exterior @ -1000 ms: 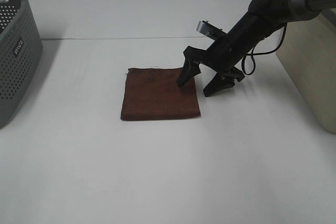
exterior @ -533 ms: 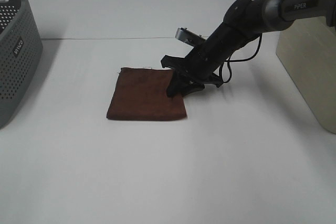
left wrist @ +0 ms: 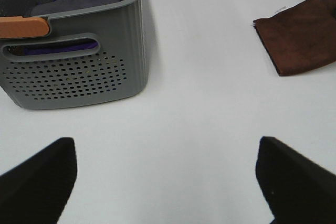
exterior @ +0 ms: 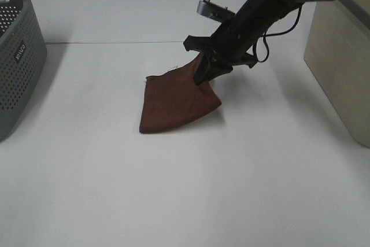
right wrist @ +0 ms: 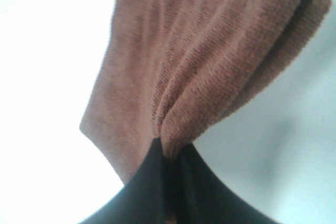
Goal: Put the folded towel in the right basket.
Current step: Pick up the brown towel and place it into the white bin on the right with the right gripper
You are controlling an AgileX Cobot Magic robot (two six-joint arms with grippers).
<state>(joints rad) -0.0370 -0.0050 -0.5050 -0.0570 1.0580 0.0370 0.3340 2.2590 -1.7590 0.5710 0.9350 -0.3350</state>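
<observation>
Note that the right gripper [exterior: 206, 74] is clenched on one bunched edge of the folded towel [exterior: 176, 101], whose low edge rests on the table [exterior: 173, 189] well apart from the right basket [exterior: 338, 67] (a thin bite only), so a fast swing may pull the cloth free or drape it over the rim.

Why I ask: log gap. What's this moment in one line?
right tool: shut on folded towel; one corner raised, rest on table; left tool: open
</observation>
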